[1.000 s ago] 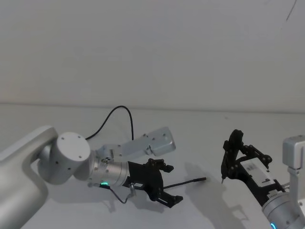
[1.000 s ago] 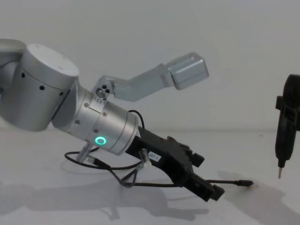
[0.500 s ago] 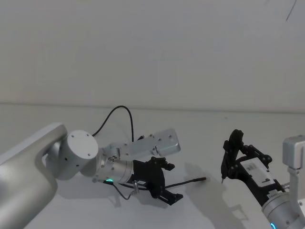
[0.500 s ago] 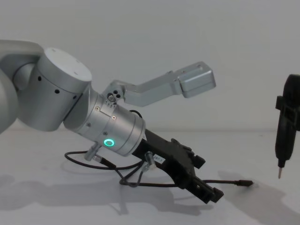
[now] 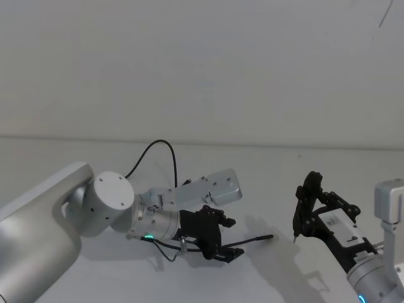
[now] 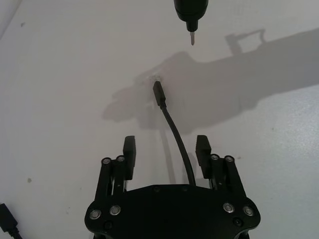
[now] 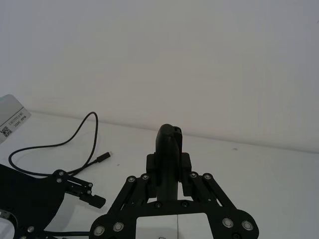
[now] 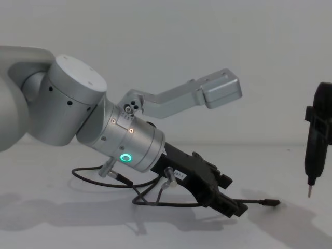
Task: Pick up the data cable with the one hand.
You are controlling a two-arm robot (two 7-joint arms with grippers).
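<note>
- One arm slopes low over the bench (image 5: 63,167); its left gripper (image 6: 165,147), released, straddles the data cable (image 6: 172,127) lying there.
- The right gripper (image 7: 168,164), parked aside, clenches a pen-like tool (image 7: 168,139).

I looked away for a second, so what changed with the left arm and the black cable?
The black two-finger left end effector dipped lower and pushed forward along the white table, open, now straddling the long thin black data cable behind its plug without closing. The cable lies where it was. The right end effector stayed put, gripping the slim black pen-like tool.
</note>
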